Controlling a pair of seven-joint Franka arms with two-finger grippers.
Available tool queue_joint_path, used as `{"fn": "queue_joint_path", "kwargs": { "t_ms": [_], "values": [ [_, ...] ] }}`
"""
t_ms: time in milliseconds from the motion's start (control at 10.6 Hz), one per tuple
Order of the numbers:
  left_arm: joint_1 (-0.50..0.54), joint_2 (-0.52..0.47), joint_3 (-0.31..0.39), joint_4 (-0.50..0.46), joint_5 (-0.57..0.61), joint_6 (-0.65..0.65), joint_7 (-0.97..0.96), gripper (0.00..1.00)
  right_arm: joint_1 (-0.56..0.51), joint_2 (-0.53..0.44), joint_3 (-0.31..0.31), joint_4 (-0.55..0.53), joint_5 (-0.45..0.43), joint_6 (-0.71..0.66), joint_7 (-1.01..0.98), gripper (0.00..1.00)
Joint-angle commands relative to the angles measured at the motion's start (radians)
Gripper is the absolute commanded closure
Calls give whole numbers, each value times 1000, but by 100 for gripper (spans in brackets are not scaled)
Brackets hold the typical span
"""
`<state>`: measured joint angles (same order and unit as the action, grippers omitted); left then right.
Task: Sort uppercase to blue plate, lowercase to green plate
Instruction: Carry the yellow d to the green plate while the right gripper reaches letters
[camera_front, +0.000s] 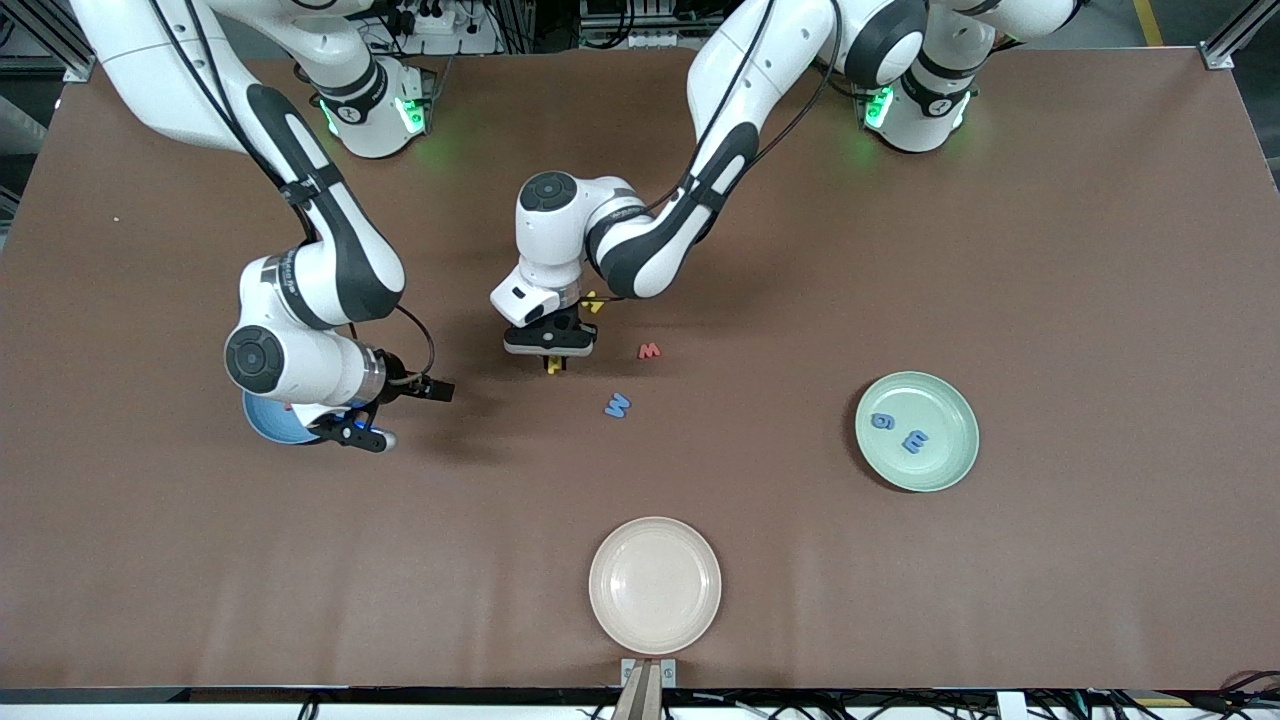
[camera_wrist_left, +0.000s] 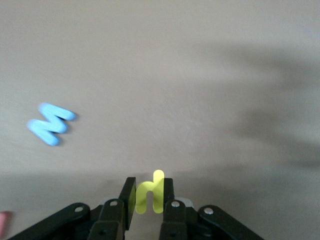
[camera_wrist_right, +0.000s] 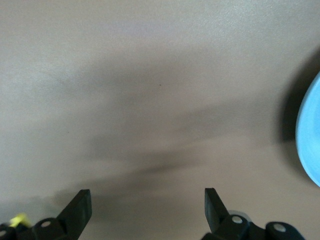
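Observation:
My left gripper (camera_front: 553, 360) is shut on the yellow h (camera_wrist_left: 157, 182) at the table's middle; I cannot tell whether the letter is off the mat. The light-blue M (camera_front: 617, 405) lies nearer the front camera and shows in the left wrist view (camera_wrist_left: 50, 123). The red w (camera_front: 650, 351) lies beside the gripper. Another yellow letter (camera_front: 592, 302) peeks out under the left wrist. The green plate (camera_front: 950, 465) holds the blue g (camera_front: 882, 421) and blue m (camera_front: 915, 440). My right gripper (camera_front: 352, 432) is open and empty at the blue plate's (camera_front: 262, 420) edge; the arm hides most of that plate.
A cream plate (camera_front: 655, 584) sits near the table's front edge, nearer the camera than the letters. The blue plate's rim (camera_wrist_right: 311, 140) shows at the edge of the right wrist view, with bare brown mat under the open fingers (camera_wrist_right: 80, 205).

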<state>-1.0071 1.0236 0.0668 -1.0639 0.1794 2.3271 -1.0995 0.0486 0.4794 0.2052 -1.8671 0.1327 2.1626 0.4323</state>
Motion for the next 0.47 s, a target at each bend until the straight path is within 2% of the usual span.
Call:
{"fn": "queue_joint_path", "kwargs": {
  "t_ms": [0,94,282,377],
  "values": [
    [74,-106,-2,-25,-14,-106,71,100,7,-2,7,3,7,-3,28,0],
    [105,-135,-10,-28,-17,-165,129,100,16,-4,10,3,10,-4,57,0],
    [174,-203,-10,-30,-43,-317,238,100,33,-5,65,6,2,2,225,0],
    [218,-239,-9,-34,-44,-410,369,100,46,-4,71,3,4,20,268,0]
  ]
}}
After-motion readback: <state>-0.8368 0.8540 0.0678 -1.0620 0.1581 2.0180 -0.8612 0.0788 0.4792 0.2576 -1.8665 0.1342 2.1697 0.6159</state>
